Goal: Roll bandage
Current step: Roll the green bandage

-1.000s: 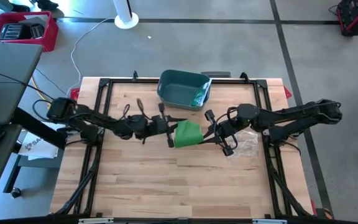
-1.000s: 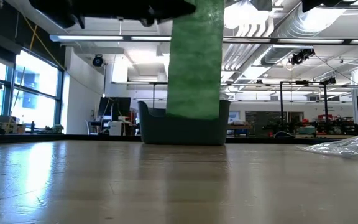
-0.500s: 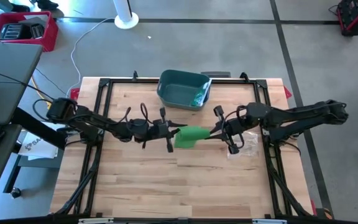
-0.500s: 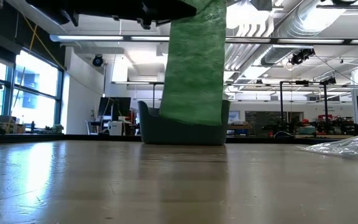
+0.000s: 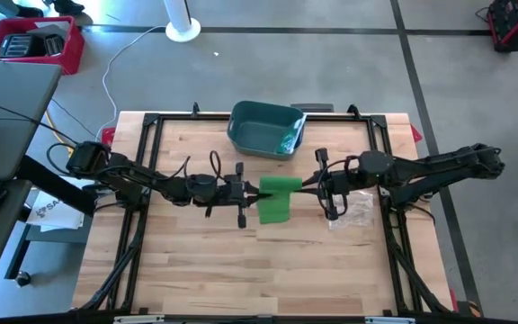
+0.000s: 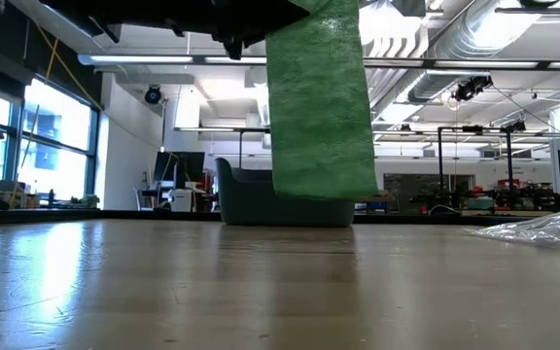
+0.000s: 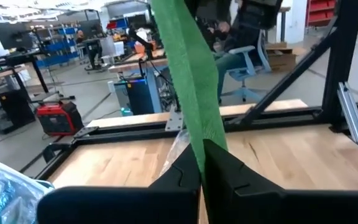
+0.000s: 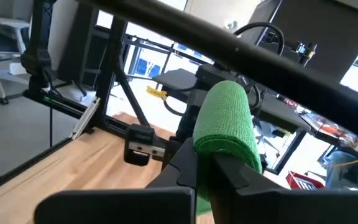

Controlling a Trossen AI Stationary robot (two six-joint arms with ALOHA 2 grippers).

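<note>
1. High view — green bandage [image 5: 276, 200] held off the wood between two grippers, just in front of the teal bin [image 5: 265, 129] at the table's far edge. Left gripper [image 5: 252, 192] clamped on the bandage's left end, right gripper [image 5: 314, 187] clamped on its right end, both well short of the bin. Crumpled clear plastic wrapper [image 5: 358, 209] lying on the table [image 5: 196, 270] off to the bin's right, under the right arm.

2. Low view — bandage [image 6: 321, 107] hanging as a flat green strip in front of the bin [image 6: 251, 199], its lower edge clear of the tabletop. Only a loose tail seen here, not a wound coil. Wrapper [image 6: 538, 228] resting far to the bin's right.

3. Left wrist view — fingers [image 7: 180, 177] pinched tight on the strip [image 7: 188, 74], which runs taut and slanted away from them. No slack visible at the pinch.

4. Right wrist view — fingers [image 8: 232, 168] closed on a rounded, already wound part of the bandage [image 8: 227, 127]; several layers showing at the edge.

5. Step in hand, as a judgement: mid-roll, with a coil started at the top and a length of strip not yet taken up.

6. Next move, likely: turning the right wrist to wind on more strip while the hanging end feeds in under light tension — too much pull risks slipping the pinch, too little risks a loose, crooked coil.
</note>
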